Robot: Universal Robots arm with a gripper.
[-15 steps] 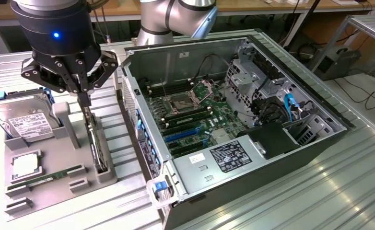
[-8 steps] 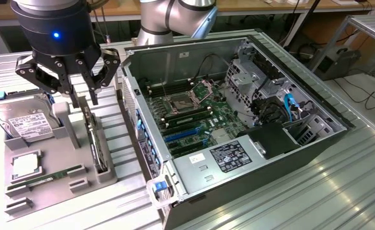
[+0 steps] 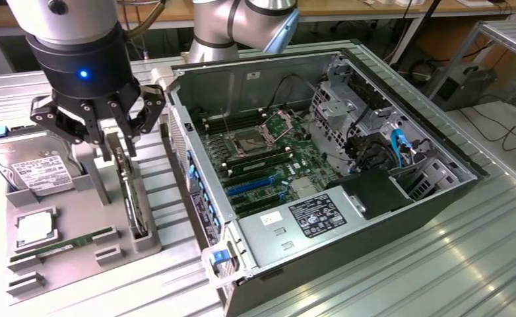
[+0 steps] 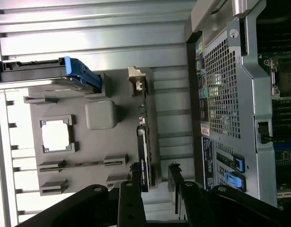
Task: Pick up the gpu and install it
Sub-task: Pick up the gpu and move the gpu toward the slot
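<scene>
The gpu (image 3: 133, 201) stands on edge in a slot of the grey holder tray (image 3: 75, 214), on the exterior view's left beside the open computer case (image 3: 328, 165). From the wrist view the gpu (image 4: 142, 137) is a thin dark strip with its silver bracket at the far end. My gripper (image 3: 115, 150) hangs directly over the card's upper end. Its jaws are open and straddle the card's edge, one finger on each side, with a gap showing between card and fingers (image 4: 134, 176). The gripper (image 4: 154, 174) holds nothing.
The tray also carries a silver hard drive (image 3: 33, 168) with a blue frame, a square processor (image 3: 34, 226) and a memory stick (image 3: 64, 247). The case lies open with its motherboard and blue card slots (image 3: 249, 188) exposed. Its perforated rear wall (image 4: 221, 94) stands close beside the tray.
</scene>
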